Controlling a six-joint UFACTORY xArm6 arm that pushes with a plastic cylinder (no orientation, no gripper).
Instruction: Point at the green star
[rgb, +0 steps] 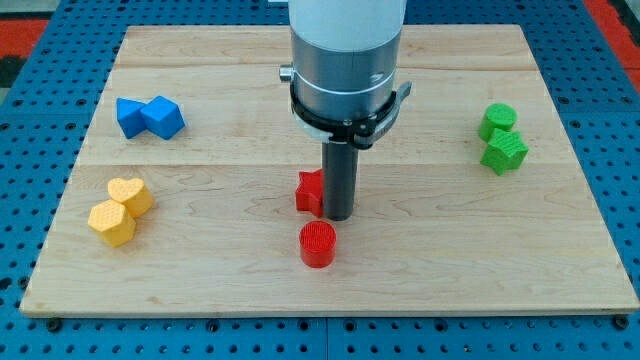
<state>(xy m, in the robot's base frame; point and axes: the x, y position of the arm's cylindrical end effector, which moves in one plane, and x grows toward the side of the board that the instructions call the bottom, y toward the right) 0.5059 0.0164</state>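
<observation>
The green star (504, 153) lies near the view's right edge of the wooden board (420, 260), just below a green cylinder (497, 120) and touching it. My tip (339, 217) is near the middle of the board, far to the left of the green star. It stands against the right side of a red block (310, 191), whose shape is partly hidden by the rod. A red cylinder (318, 244) stands just below and left of the tip.
Two blue blocks (150, 117) sit together at the upper left. A yellow heart (129, 195) and a yellow hexagonal block (111, 223) sit together at the lower left. The board rests on a blue pegboard (620, 150).
</observation>
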